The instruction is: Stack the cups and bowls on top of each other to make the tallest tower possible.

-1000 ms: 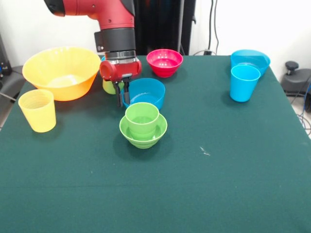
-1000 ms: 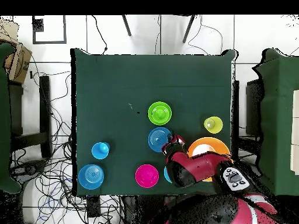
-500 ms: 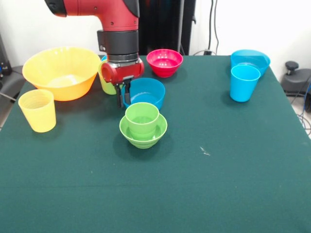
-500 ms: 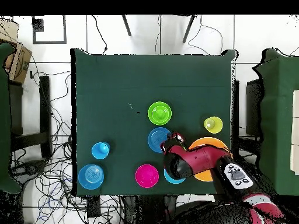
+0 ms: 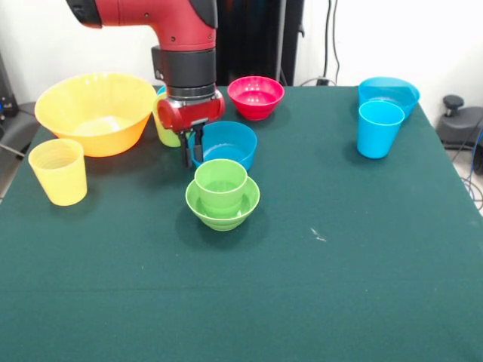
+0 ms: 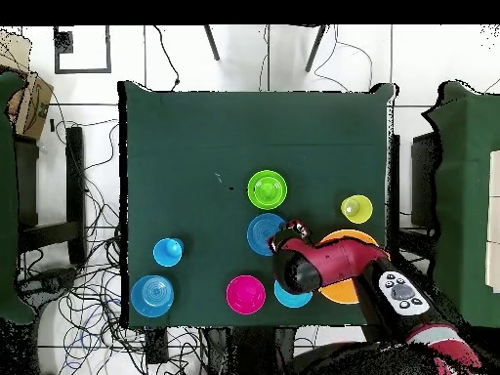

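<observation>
Front view: hand point(image 5: 192, 148) lowered at the rim of the small blue bowl point(image 5: 226, 143), fingers straddling that rim and apparently pinching it, though contact not fully clear. Tower point(image 5: 222, 193) just beside, nearer the camera: green cup nested in small green bowl. Yellow-green cup point(image 5: 166, 130) partly hidden behind the arm. Large yellow-orange bowl point(image 5: 96, 111) and pale yellow cup point(image 5: 58, 171) at the bench point(image 5: 317, 286) left side. Red bowl point(image 5: 256, 96) at the far edge. Sky blue cup point(image 5: 379, 128) just in front of the shallow blue bowl point(image 5: 389, 91).
</observation>
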### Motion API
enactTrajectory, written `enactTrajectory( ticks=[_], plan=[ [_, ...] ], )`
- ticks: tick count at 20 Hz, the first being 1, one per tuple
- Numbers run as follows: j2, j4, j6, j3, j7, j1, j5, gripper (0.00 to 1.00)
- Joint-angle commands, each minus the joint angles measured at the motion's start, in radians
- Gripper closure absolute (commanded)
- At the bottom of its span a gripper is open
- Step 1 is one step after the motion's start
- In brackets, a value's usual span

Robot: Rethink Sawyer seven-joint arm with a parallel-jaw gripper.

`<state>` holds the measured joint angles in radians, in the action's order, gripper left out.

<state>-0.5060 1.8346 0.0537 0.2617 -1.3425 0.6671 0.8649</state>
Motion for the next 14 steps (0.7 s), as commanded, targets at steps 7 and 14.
enactTrajectory(
  ticks=[7, 14],
  plan=[
    [0.029, -0.061, 0.415, 0.120, 0.076, 0.016, -0.155, 1.00],
    [-0.034, -0.037, 0.561, 0.123, 0.116, 0.014, -0.204, 1.00]
  ],
)
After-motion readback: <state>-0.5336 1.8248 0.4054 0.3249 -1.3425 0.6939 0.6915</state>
